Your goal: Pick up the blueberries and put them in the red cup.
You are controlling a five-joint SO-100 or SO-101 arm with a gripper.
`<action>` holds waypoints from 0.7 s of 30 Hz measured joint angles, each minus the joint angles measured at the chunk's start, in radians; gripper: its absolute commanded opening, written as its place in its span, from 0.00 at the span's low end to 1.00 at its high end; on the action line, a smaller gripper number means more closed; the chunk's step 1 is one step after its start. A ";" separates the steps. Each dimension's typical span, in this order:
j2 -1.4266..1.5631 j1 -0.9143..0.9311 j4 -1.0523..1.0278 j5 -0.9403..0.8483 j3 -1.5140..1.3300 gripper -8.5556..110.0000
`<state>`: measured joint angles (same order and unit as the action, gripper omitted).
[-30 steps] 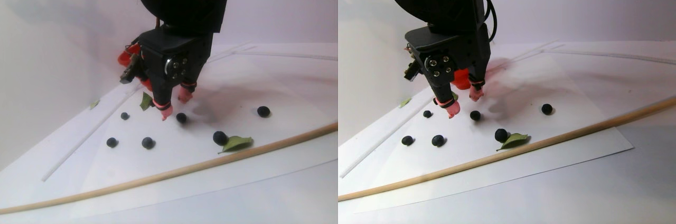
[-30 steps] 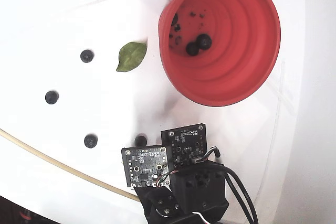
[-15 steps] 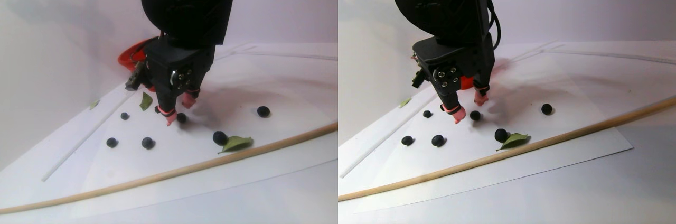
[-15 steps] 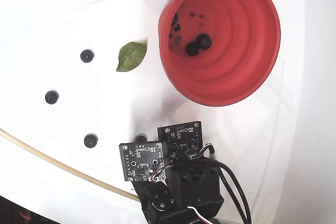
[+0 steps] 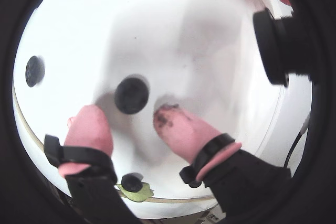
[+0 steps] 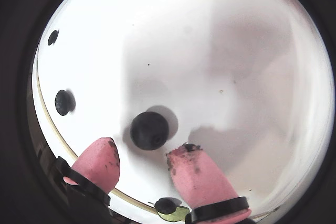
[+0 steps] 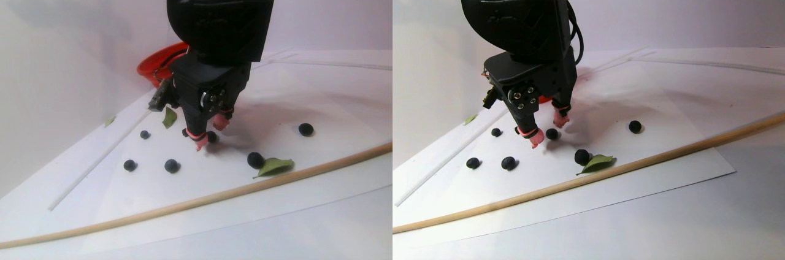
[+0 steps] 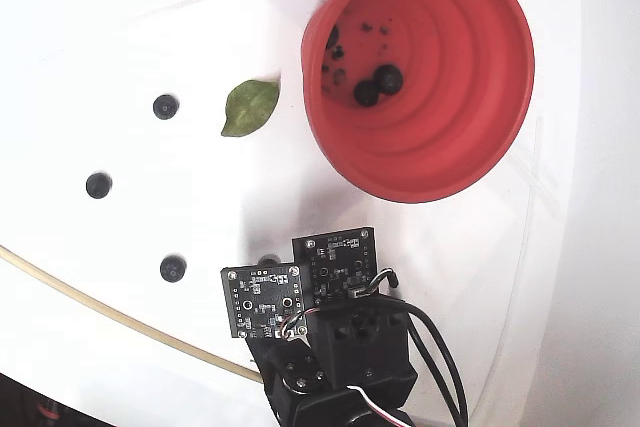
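My gripper (image 7: 206, 132) is open and low over the white paper, its pink fingertips on either side of one blueberry (image 7: 212, 137). In both wrist views that blueberry (image 5: 131, 95) (image 6: 149, 130) lies just beyond the gripper (image 5: 128, 119) (image 6: 143, 150), untouched. Several more blueberries lie loose, such as one (image 7: 172, 165) at the left and one (image 7: 256, 159) against a leaf. The red cup (image 8: 430, 147) stands behind the arm with two blueberries (image 8: 388, 77) inside. In the overhead view the arm hides the fingers.
A thin wooden stick (image 7: 245, 187) curves along the paper's near side. One green leaf (image 8: 250, 106) lies beside the cup, another (image 7: 274, 165) near the stick. Loose berries (image 8: 98, 185) dot the paper left of the arm.
The arm has come down and a little forward. The fingertips dropped from above the paper to either side of the berry. Nothing else moved.
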<state>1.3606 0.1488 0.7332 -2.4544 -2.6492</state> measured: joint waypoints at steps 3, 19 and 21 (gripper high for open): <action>-0.017 0.000 0.014 0.000 0.015 0.22; -0.097 0.000 0.067 0.000 0.048 0.21; -0.107 0.000 0.074 0.000 0.058 0.21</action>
<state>1.2533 0.1488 0.8069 -2.4544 -2.5909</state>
